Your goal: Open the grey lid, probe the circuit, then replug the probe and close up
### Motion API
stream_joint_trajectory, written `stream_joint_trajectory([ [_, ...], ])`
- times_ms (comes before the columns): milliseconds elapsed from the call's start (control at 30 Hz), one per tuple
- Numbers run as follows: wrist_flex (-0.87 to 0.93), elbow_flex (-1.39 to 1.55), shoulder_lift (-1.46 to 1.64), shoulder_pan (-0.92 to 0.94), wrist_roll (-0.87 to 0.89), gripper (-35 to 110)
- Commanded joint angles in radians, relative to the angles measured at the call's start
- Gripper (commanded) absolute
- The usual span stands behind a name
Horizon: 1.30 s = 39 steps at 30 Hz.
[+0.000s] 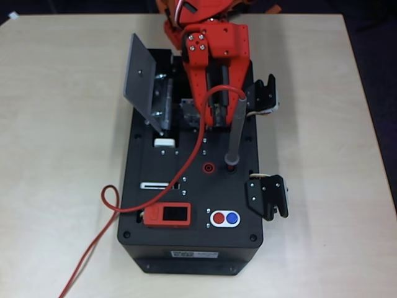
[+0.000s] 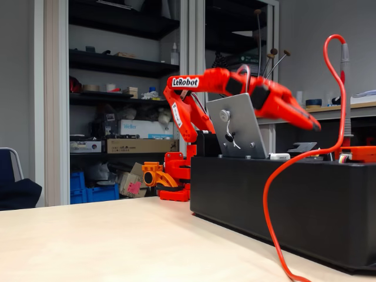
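Red cable (image 1: 93,248) trails nearest the camera in the overhead view, looping across the bench (image 1: 49,155) at lower left and rising onto the black box (image 1: 192,248). Left of the jaws (image 1: 211,118), the grey lid (image 1: 139,77) stands swung up on its hinge, propped near upright, so the recess beneath lies exposed; the circuit (image 1: 162,102) shows there as silvery parts just beside the lid's lower edge. A small white tab (image 1: 164,143) sits below it. The jaws are nearly together: from above the red arm covers them, but in the fixed view the jaws (image 2: 305,122) taper to a point hanging over the box. Just right of the jaws, the probe (image 1: 236,127) stands upright in its socket, its cable arching over the top. Judging by this, the lid step is done and the probe is not yet lifted. Beside the probe's foot is a round red socket (image 1: 209,166).
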Motion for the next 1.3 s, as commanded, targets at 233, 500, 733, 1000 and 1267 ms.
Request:
stream_joint_trajectory([
  [233, 0.268, -0.379, -0.034, 0.097, -0.310, 0],
  [500, 0.275, -0.476, -0.040, 0.235, -0.664, 0],
  [733, 0.209, -0.456, -0.060, 0.374, -0.956, 0],
  [1000, 0.075, -0.362, -0.138, 0.554, -1.115, 0],
  [1267, -0.173, -0.241, -0.213, 0.667, -1.215, 0],
])
